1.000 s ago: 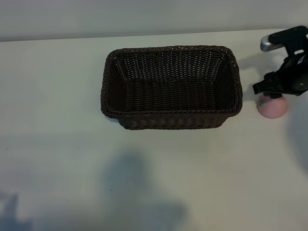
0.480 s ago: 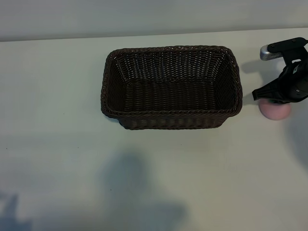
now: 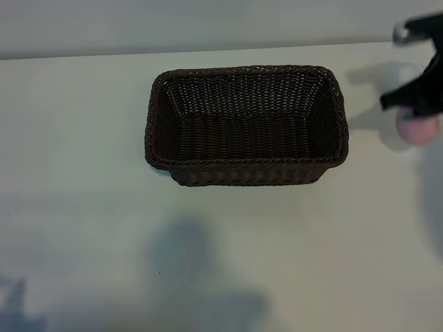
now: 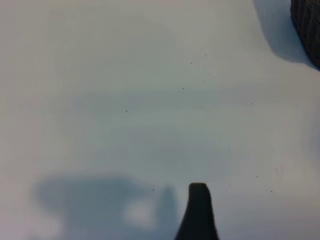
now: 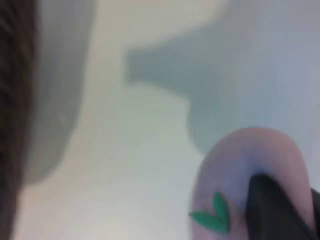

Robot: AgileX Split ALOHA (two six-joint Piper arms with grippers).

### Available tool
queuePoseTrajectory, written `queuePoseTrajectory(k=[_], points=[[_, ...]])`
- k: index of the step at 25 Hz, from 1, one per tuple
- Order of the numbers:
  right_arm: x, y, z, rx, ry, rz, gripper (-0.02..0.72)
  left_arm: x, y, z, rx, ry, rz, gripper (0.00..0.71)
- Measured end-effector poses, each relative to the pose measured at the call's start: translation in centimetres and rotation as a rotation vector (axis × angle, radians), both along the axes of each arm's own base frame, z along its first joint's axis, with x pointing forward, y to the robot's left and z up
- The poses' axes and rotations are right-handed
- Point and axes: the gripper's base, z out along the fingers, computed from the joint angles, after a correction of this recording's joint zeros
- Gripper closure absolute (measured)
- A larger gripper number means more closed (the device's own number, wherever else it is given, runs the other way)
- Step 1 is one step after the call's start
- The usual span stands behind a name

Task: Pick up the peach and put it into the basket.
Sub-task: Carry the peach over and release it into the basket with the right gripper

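The right gripper (image 3: 421, 117) has its fingers clenched on the peach (image 3: 417, 128), holding it above the desk (image 3: 83, 138) at the exterior view's right edge, well to the right of the basket (image 3: 246, 126). The right wrist view shows a dark finger (image 5: 272, 210) pressed against the pink fruit beside its green leaf mark. The left gripper's fingers are released over bare desk, one fingertip (image 4: 198, 210) in view.
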Motion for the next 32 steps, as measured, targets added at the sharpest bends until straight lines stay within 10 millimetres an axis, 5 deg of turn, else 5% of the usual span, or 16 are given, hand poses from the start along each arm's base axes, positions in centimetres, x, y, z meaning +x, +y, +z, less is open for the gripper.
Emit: queuePoseTrajectory(k=[4, 11, 20, 25, 32], points=[[-0.1, 0.0, 3.2, 0.006, -0.058, -0.003, 0.658, 0.0, 0.0, 0.0, 0.0, 0.0, 0.0, 0.12], [-0.1, 1.3, 3.7, 0.012, -0.045, 0.048, 0.658, 0.0, 0.0, 0.0, 0.0, 0.0, 0.0, 0.12], [-1.0, 12.1, 6.7, 0.096, -0.13, 0.336, 0.658, 0.0, 0.0, 0.0, 0.0, 0.0, 0.0, 0.12], [-0.4, 16.5, 5.2, 0.103, -0.108, 0.435, 0.658, 0.0, 0.0, 0.0, 0.0, 0.0, 0.0, 0.12], [2.7, 18.0, -0.2, 0.033, -0.009, 0.453, 0.658, 0.0, 0.0, 0.0, 0.0, 0.0, 0.0, 0.12]])
